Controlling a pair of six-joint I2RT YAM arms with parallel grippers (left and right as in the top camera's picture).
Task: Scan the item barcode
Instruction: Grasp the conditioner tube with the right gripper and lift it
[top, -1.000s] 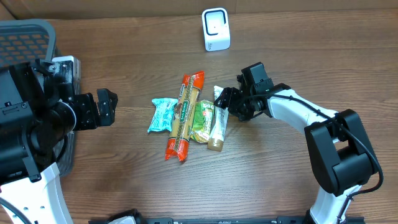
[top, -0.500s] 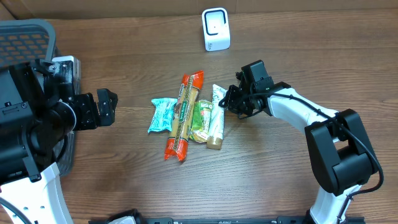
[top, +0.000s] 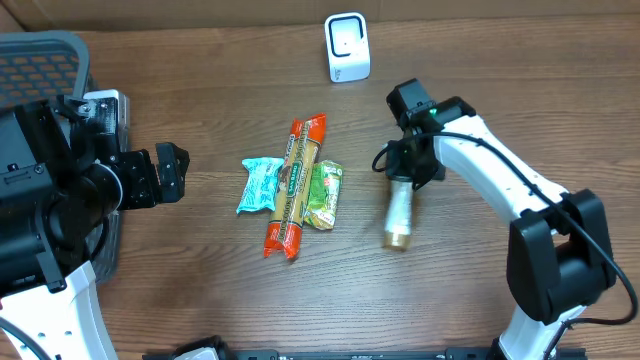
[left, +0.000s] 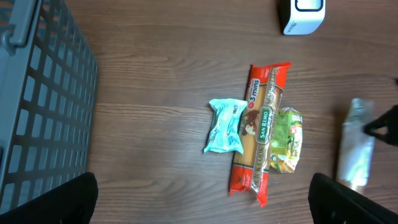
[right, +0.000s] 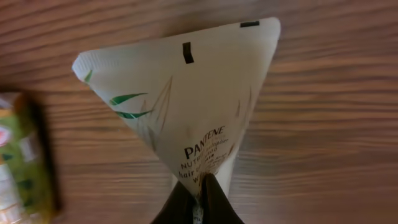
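1. The brown wooden table (top: 480, 60) holds everything.
2. A grey basket (left: 43, 106) sits at the far left.
3. The left gripper (top: 168, 172) hangs near the basket. Its fingers are wide apart and hold nothing.
4. The right gripper (top: 404, 170) is pinched tight on the flat end of the white tube (top: 399, 215).
5. The tube is to the right of the packs and does not touch them.
6. A long orange pasta pack (top: 293, 185) lies in the middle.
7. A green pack (top: 324, 195) touches its right side.
8. A blue pack (top: 261, 184) touches its left side.
9. A small white scanner (top: 347, 47) stands at the back.
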